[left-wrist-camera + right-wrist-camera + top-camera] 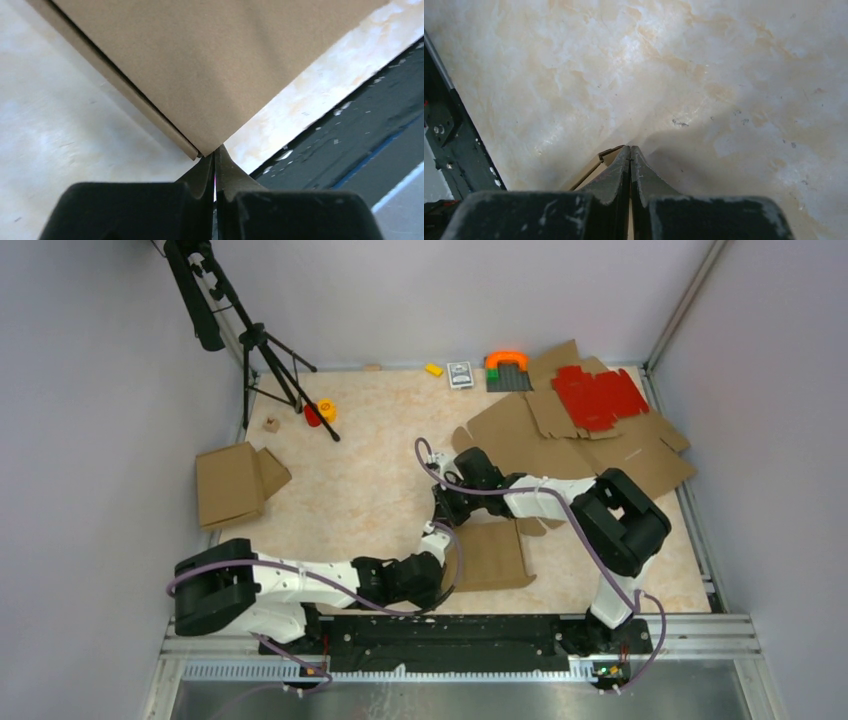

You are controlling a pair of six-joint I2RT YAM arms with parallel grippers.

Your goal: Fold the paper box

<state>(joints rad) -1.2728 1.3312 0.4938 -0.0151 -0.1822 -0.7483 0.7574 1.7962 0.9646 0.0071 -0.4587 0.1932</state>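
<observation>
Box (492, 556) lies flattened just behind the rail (450, 633). The left gripper (215, 154), clenched, meets one corner. The right gripper (630, 150) (also clenched) touches an edge farther from the rail. Press creases slowly, pinning one side.

From above, my right arm (540, 495) covers the far left corner of the paper box (495, 558). Both arms hide where my left gripper (215, 151) and right gripper (630, 149) meet it. My left wrist view cuts the box off at its top edge. My right wrist view catches only a sliver of cardboard edge. The small dark item (460, 374) by the far wall is too small to name.
</observation>
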